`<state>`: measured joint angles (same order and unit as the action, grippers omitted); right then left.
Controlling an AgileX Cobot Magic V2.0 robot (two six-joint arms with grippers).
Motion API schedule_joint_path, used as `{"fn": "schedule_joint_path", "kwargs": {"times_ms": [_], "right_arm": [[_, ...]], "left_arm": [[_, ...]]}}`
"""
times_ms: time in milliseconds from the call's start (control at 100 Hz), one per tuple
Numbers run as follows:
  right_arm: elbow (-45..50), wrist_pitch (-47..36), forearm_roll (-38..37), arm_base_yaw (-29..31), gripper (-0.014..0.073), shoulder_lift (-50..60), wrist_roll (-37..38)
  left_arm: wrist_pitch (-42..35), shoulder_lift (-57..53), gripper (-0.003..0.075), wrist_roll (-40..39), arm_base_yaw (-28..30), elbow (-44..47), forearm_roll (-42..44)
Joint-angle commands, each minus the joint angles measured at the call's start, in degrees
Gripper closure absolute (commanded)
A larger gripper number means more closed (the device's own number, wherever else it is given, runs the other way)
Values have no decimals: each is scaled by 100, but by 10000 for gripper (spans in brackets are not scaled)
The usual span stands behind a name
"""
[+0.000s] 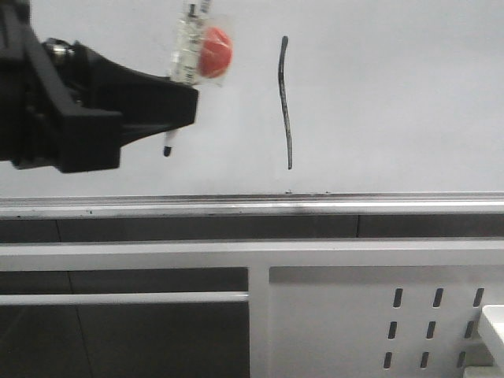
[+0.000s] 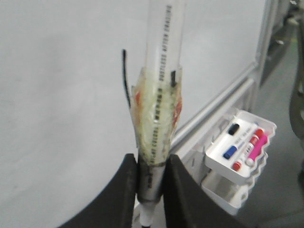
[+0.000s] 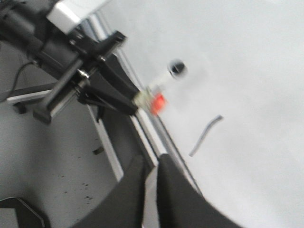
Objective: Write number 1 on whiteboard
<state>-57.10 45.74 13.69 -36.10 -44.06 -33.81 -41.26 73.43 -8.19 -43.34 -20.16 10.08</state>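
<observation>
The number 1 (image 1: 285,102) is a thin, wavy black stroke on the whiteboard (image 1: 394,94), right of the pen. My left gripper (image 1: 187,94) is shut on a white marker pen (image 1: 186,55) with a red ball (image 1: 214,52) taped on. The pen's tip (image 1: 167,151) points down, left of the stroke. In the left wrist view the fingers (image 2: 127,190) clamp the pen (image 2: 164,57), with the stroke (image 2: 125,78) behind it. My right gripper (image 3: 152,161) is shut and empty, away from the board. It sees the stroke (image 3: 205,135) and the left gripper (image 3: 128,102).
A silver ledge (image 1: 252,203) runs along the board's lower edge. Below it is a white perforated panel (image 1: 433,323). A white tray (image 2: 240,142) holding several spare markers hangs below the board to the right. Grey floor (image 3: 57,156) lies under the frame.
</observation>
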Motion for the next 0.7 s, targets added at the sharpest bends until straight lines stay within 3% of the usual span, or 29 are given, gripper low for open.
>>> {"fn": "schedule_joint_path", "kwargs": {"times_ms": [0,180,500,690], "right_arm": [[-166,-143,-88,207,662,390,69],[-166,-269,-150,392,662,940,69],[-166,-208,-159,416,662,989,69],[-166,-208,-159,416,663,989,69]], "left_arm": [[-1050,-128,740,304,-16,171,-952],[-1677,-105,741,330,-97,635,-1701],[-2676,507,740,899,-1057,702,-3877],[-3589,1044,740,884,-1210,702,-3966]]}}
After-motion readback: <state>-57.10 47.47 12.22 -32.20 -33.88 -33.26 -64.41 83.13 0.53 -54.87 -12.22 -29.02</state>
